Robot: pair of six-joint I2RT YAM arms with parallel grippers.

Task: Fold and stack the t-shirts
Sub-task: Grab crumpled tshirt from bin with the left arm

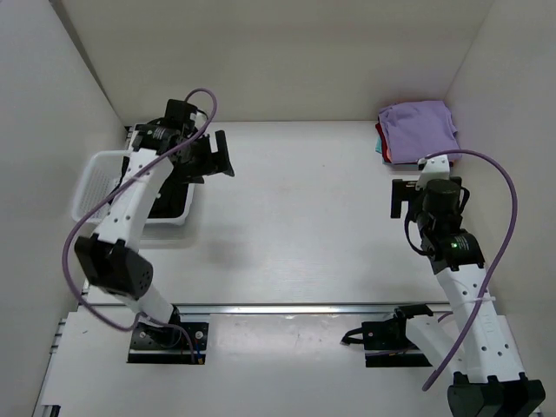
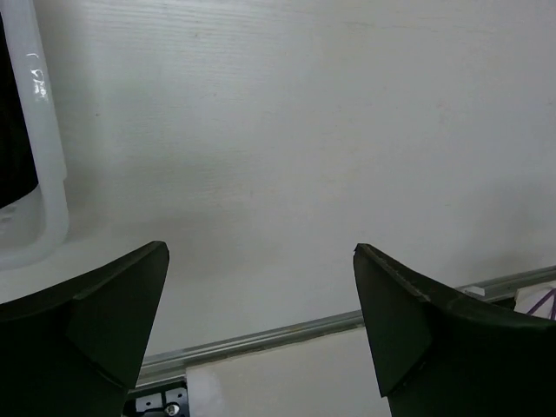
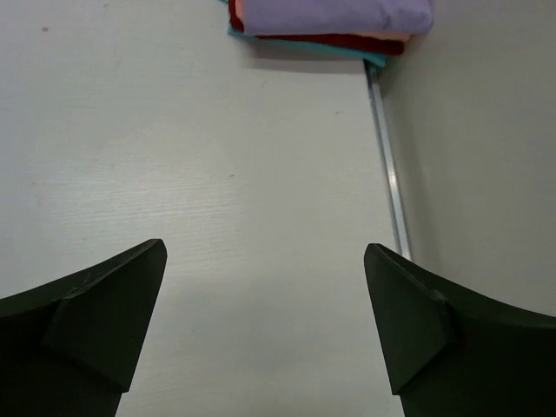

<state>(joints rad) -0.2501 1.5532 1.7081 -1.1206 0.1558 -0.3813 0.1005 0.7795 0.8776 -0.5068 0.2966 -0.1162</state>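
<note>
Right wrist view: the right gripper (image 3: 265,247) hangs over the table (image 3: 174,130), fingers spread wide and empty. The folded t-shirts (image 3: 330,22), lavender over red and teal, lie well ahead of it by the right wall. On the other side, the left gripper (image 2: 260,247), likewise spread and empty, hovers just beside the white basket (image 2: 43,174), which holds the black t-shirt (image 2: 13,130).

The left gripper (image 1: 219,156) hangs over the table (image 1: 295,226), just right of a white mesh basket (image 1: 94,178) that holds black cloth (image 1: 169,201). Just beyond the right gripper (image 1: 400,198) sits the folded stack of t-shirts (image 1: 419,129), lavender on top, with red and teal edges.
</note>
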